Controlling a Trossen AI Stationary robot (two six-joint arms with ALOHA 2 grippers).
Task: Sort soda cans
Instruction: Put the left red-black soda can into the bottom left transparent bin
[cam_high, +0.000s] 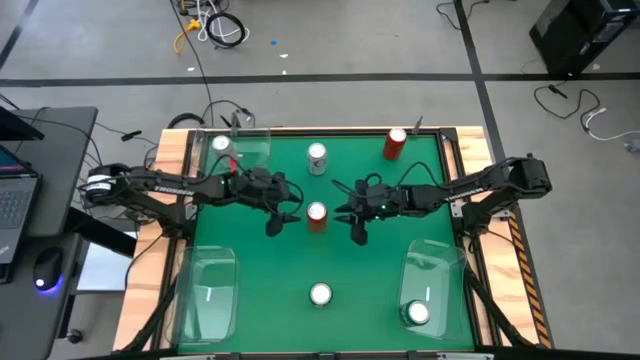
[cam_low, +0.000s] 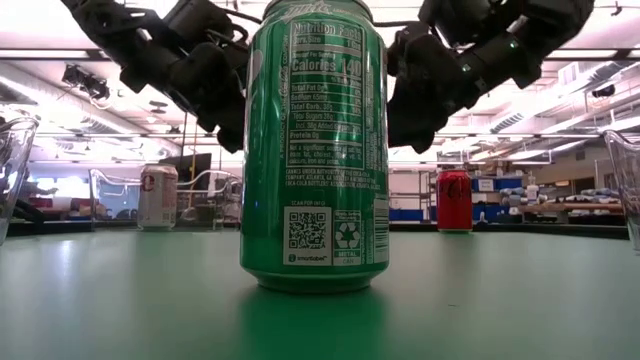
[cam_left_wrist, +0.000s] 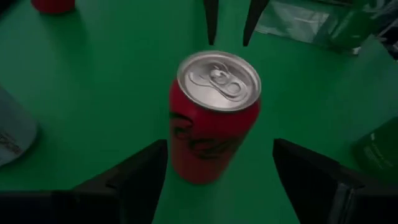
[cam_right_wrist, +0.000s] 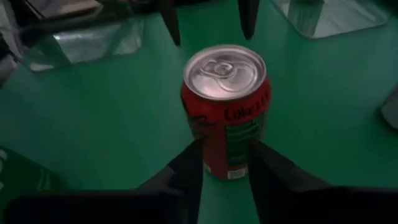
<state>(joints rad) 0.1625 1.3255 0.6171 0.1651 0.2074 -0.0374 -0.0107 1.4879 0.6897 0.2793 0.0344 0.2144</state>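
Note:
A red soda can (cam_high: 317, 215) stands upright on its base at the middle of the green table (cam_high: 260, 260). My left gripper (cam_high: 288, 213) is at the can's left, open wide, with its fingers (cam_left_wrist: 143, 180) apart from the can (cam_left_wrist: 211, 124). My right gripper (cam_high: 347, 212) is at the can's right. Its fingers (cam_right_wrist: 186, 171) leave a narrower gap and reach the upper part of the can (cam_right_wrist: 227, 112). Loose on the table are a green can (cam_high: 320, 294) near the front, a silver can (cam_high: 317, 157) and a second red can (cam_high: 395, 143) at the back. My right gripper comes slanting down from the table's right, and its fingertips (cam_right_wrist: 260, 155) stand close by the red can's top. Whether they touch it I cannot tell. The can stands upright on the table.
Clear plastic bins stand at the far left (cam_high: 250, 145), near left (cam_high: 205, 290) and near right (cam_high: 435, 275). The far-left bin holds a silver can (cam_high: 222, 143) and the near-right one a green can (cam_high: 418, 313). In the low view the near green can (cam_low: 315, 150) hides the middle of the table.

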